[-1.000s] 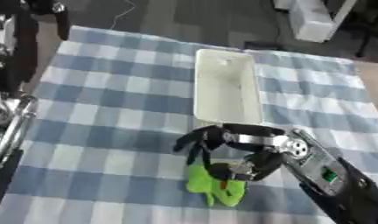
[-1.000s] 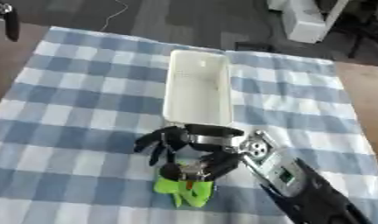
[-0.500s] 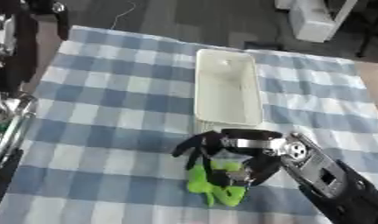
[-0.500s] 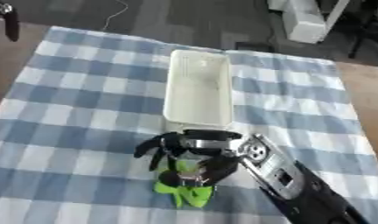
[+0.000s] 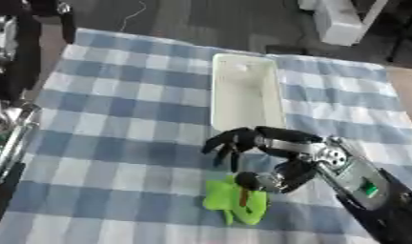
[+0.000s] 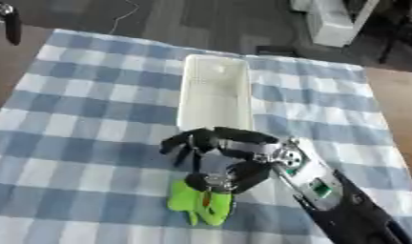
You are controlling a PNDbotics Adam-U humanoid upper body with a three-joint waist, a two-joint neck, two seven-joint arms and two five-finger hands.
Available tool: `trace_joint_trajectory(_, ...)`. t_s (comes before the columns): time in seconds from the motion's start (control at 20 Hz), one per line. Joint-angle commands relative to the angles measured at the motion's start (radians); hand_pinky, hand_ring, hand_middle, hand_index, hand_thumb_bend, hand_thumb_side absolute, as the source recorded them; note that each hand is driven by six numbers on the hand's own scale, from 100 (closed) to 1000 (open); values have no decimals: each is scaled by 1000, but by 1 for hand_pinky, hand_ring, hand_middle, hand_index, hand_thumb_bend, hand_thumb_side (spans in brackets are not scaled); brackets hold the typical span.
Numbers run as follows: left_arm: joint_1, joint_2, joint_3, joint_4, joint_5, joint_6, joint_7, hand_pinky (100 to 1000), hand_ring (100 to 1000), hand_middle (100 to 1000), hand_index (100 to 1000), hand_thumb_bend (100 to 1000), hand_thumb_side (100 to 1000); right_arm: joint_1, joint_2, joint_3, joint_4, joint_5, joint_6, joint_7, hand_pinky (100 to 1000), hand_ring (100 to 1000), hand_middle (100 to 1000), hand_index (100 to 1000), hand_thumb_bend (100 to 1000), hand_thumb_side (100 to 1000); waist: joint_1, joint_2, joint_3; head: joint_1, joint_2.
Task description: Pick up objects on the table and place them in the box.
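My right robot hand (image 5: 272,155): it comes in from the near right corner and hangs over the near middle of the counter, palm down, fingers (image 5: 229,143) spread and bent downward toward the left.
Its grip: my thumb reaches down to the top edge of the green object; the fingers arch above and beyond it, not closed round it. I cannot tell for sure whether the thumb tip touches it. I count the hand as spread wide with nothing in it.
Green object (image 5: 236,202): a bright lime-green soft-looking thing with an orange-red mark near its middle, lying flat on the cloth at the near middle, just on the near side of my fingers and below my thumb. What it is I cannot make out.
Box (image 5: 245,93): a long white tray, standing on the cloth with its long side running far to near, in the middle of the counter. Its near end lies just beyond my fingers. Inside I see only pale floor. The green object is outside it, on the near side.
Counter (image 5: 109,119): covered with a blue-and-white checked cloth.
My left robot hand: I see only part of it, at the upper left edge; parts of the left arm show along the left edge.
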Motion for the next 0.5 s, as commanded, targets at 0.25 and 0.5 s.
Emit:
trace_joint_trajectory(0.25,-7,17,12,-11,-7,0,6,151,756,862,821,261,993,4,-2,-27,63,10,-209,170,554,764,893,1000,234,750,6,-14,-3,8,7)
trace_joint_trajectory(0.5,-7,17,12,-11,-8,0,7,149,755,861,821,261,991,5,6,-35,74,41,-228,150,556,762,889,1000,254,720,5,-13,-2,8,7)
